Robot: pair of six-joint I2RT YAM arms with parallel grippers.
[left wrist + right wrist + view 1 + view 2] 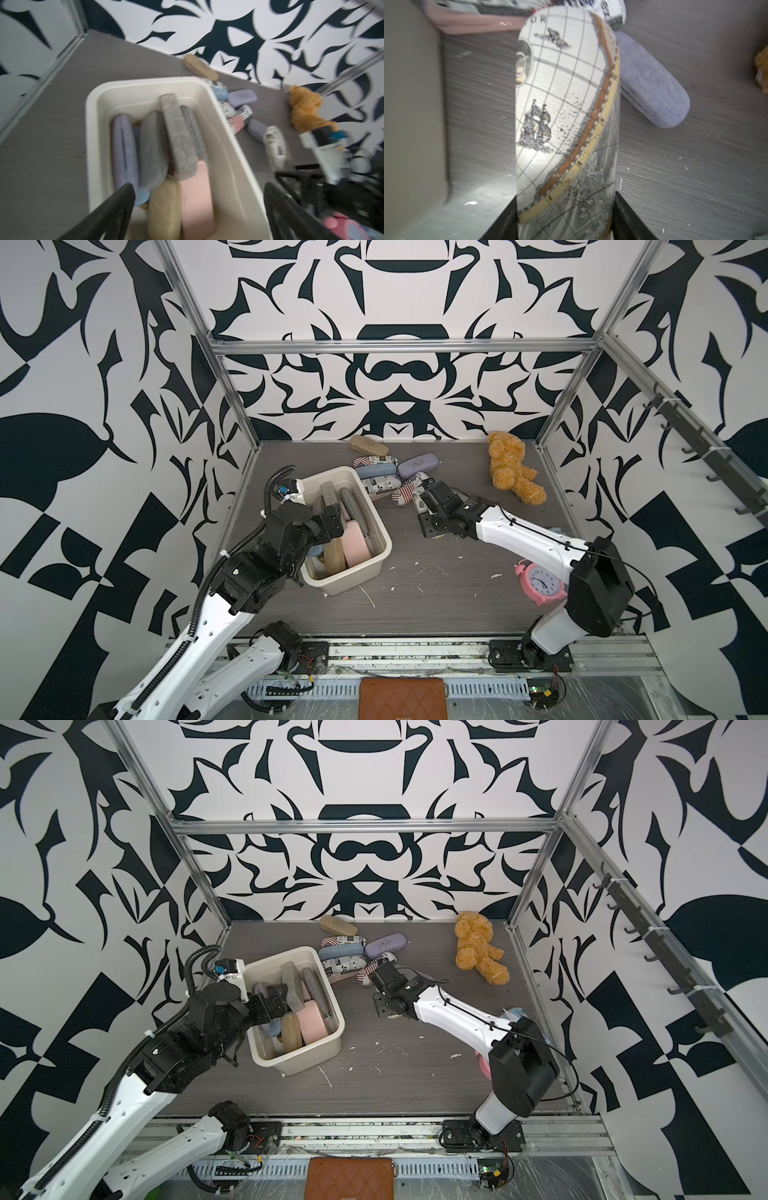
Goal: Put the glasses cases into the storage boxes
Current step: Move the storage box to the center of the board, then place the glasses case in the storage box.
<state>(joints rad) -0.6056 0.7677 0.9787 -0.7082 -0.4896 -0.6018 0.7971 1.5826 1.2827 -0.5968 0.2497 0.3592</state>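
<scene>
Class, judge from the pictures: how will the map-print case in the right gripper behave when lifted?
Likely stiff: the map-print case shows no dent between the jaws of the right gripper. Its glossy curved shell might slip or swivel.

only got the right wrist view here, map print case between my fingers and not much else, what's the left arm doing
Observer: The left gripper hangs open over the tub, holding nothing.
Operator: how many cases left on the table besides my map case
Observer: About eight, bunched behind the tub.
Operator: anything near my elbow
Observer: A pink alarm clock stands right beside the right arm.
</scene>
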